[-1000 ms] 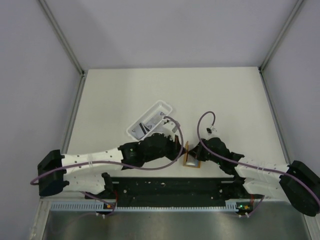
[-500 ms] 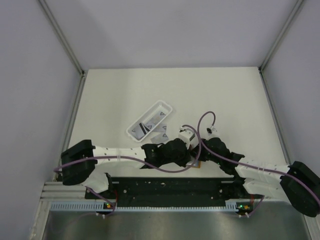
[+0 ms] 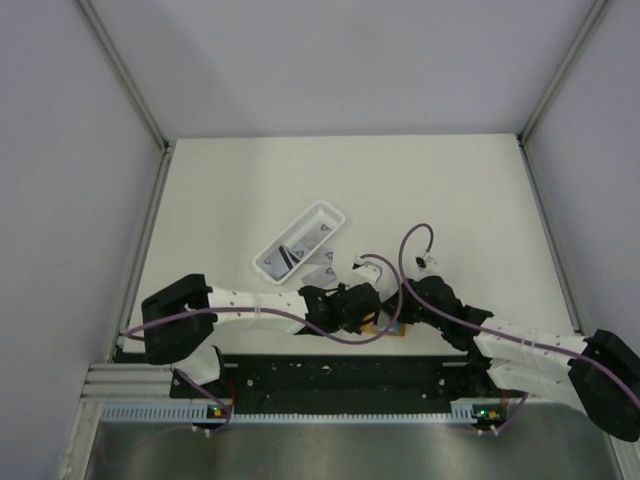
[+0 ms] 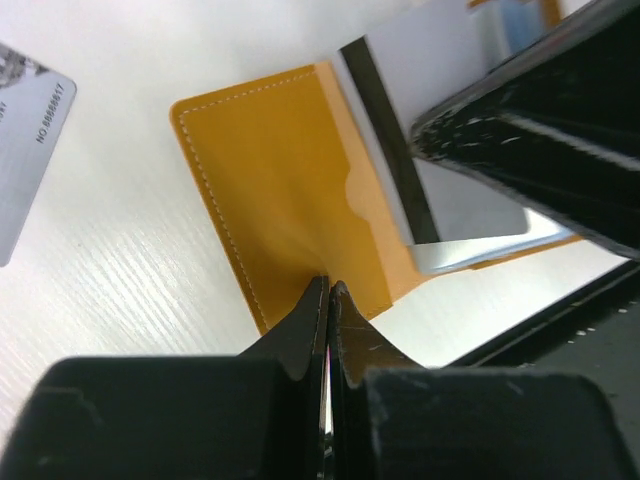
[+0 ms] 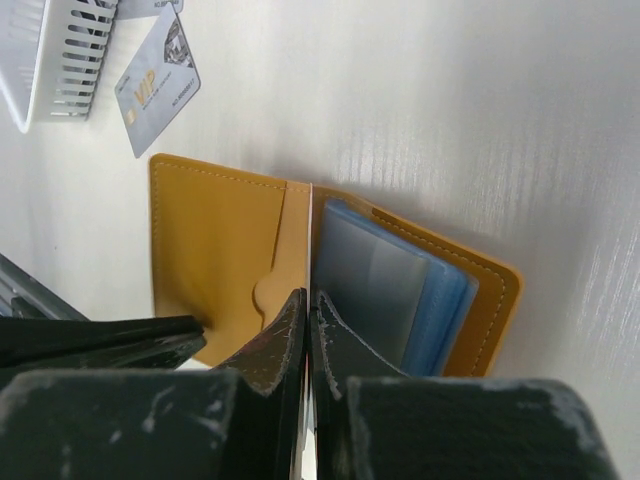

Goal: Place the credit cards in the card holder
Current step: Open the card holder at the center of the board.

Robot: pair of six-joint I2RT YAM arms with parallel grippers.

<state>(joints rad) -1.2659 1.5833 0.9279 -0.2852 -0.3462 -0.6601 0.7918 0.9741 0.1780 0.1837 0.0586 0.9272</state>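
The orange-tan card holder lies open on the table between my two grippers. The right wrist view shows its plain flap on the left and its clear blue sleeves on the right. My right gripper is shut on a white credit card with a black stripe, held edge-down at the holder's fold. My left gripper is shut and empty, with its tips on the near edge of the orange flap. Another credit card lies flat on the table beside the holder.
A long white slotted tray with several cards in it stands left of and behind the holder. Loose cards lie between the tray and the holder. The black rail runs along the near edge, close under both grippers.
My left arm has come down to the card holder, and its shut tips now rest on the flap. The right gripper has stayed at the holder with its card.
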